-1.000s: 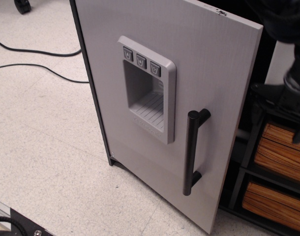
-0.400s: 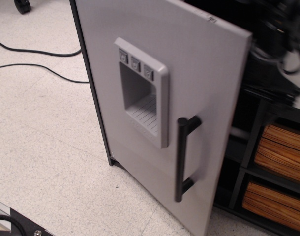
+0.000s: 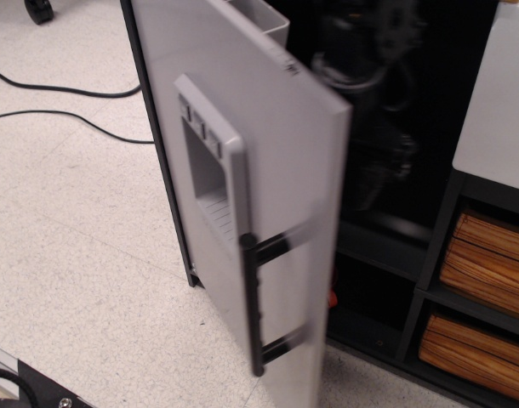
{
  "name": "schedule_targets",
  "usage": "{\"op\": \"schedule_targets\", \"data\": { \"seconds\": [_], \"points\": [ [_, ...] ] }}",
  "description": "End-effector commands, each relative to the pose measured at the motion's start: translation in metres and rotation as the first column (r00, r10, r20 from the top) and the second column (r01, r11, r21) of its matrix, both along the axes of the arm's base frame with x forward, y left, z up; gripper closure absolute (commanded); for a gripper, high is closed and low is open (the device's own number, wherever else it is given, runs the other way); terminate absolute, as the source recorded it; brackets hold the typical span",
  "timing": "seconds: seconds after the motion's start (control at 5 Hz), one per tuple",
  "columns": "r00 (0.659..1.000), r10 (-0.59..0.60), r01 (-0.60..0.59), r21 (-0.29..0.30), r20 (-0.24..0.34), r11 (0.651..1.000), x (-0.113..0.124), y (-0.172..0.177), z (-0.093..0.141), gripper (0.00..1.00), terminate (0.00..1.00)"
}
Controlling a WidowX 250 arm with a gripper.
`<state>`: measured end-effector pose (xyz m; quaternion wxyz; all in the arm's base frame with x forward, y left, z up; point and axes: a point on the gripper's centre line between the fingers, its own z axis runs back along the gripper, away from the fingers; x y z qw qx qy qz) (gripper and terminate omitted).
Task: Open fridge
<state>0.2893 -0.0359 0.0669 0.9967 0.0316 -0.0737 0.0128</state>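
The fridge stands on the floor with its light-grey door point(image 3: 285, 195) swung well out toward me, hinged at the left on the dark frame point(image 3: 157, 144). The grey dispenser recess point(image 3: 210, 170) and the black bar handle point(image 3: 256, 306) show almost edge-on. The dark interior point(image 3: 387, 246) is exposed to the right of the door. A dark, blurred shape of my arm and gripper point(image 3: 366, 93) is behind the door's free edge, inside the opening. I cannot make out its fingers or whether it touches the door.
A dark shelf unit with orange wood-grain boxes point(image 3: 485, 263) stands at the right, under a light-grey panel point(image 3: 498, 93). Black cables point(image 3: 64, 89) run over the speckled floor at the left. A dark base with a cable sits at the bottom left corner point(image 3: 30, 391).
The door has swung further open, its free edge moving left and toward me. The dark interior now shows. The arm has moved from the right edge to behind the door.
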Motion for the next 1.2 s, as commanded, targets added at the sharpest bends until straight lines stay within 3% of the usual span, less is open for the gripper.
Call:
{"op": "schedule_targets", "data": {
  "seconds": [0.0,0.4,0.8,1.0],
  "points": [
    [0.996,-0.081,0.081,-0.009,0.034,0.997,-0.042,0.045,0.015,0.00,0.00],
    [0.989,-0.148,0.148,-0.015,0.029,0.989,-0.080,0.058,0.010,0.00,0.00],
    [0.977,-0.209,0.208,0.035,0.043,0.977,-0.092,0.072,-0.001,0.00,0.00],
    [0.977,-0.209,0.208,0.035,0.043,0.977,-0.092,0.072,-0.001,0.00,1.00]
  ]
}}
